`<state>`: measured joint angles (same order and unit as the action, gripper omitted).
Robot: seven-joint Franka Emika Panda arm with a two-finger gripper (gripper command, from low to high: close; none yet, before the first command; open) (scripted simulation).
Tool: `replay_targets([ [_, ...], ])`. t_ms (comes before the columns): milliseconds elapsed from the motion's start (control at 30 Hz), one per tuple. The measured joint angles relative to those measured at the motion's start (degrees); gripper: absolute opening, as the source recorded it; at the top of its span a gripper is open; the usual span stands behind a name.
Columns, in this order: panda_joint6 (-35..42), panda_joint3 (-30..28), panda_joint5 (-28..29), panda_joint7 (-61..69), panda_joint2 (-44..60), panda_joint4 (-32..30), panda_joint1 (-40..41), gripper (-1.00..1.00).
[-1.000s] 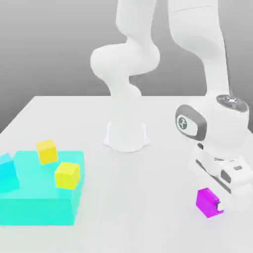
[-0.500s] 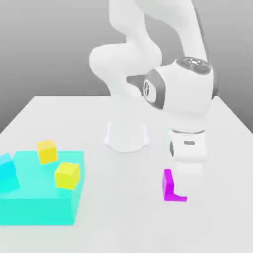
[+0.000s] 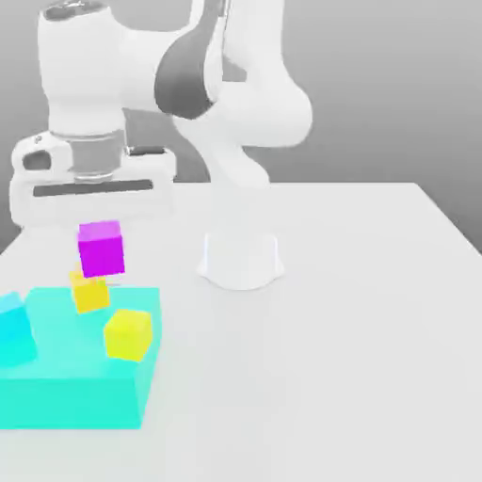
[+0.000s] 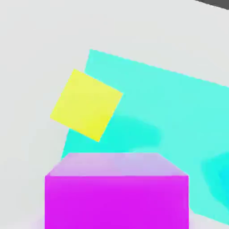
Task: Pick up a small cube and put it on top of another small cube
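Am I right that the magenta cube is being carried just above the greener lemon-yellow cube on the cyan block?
Not quite: in the exterior view the magenta cube hangs under the gripper just above the golden-yellow cube, not the lemon-yellow cube, which lies further toward that view's right. The cubes do sit on the cyan block.

surface: I see 1 pale grey table [image 3: 358,311] | robot base [image 3: 240,259]: I see it standing toward the table's far middle | cyan block [image 3: 80,377]: large, flat, lying on the table at the exterior view's left, near the front edge | rest of tabletop: I can't make out anything else lying directly on it
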<state>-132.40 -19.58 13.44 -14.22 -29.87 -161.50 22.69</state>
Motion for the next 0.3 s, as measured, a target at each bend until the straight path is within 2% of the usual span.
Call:
replay_targets([
  [167,-9.6,-2.5,0.1,-1.1,6.6,-3.1,2.0,-1.00],
  [200,-11.4,-2.7,0.2,-1.1,7.9,-3.6,2.0,1.00],
  [300,-11.4,-2.7,0.2,-1.1,7.9,-3.6,2.0,1.00],
])
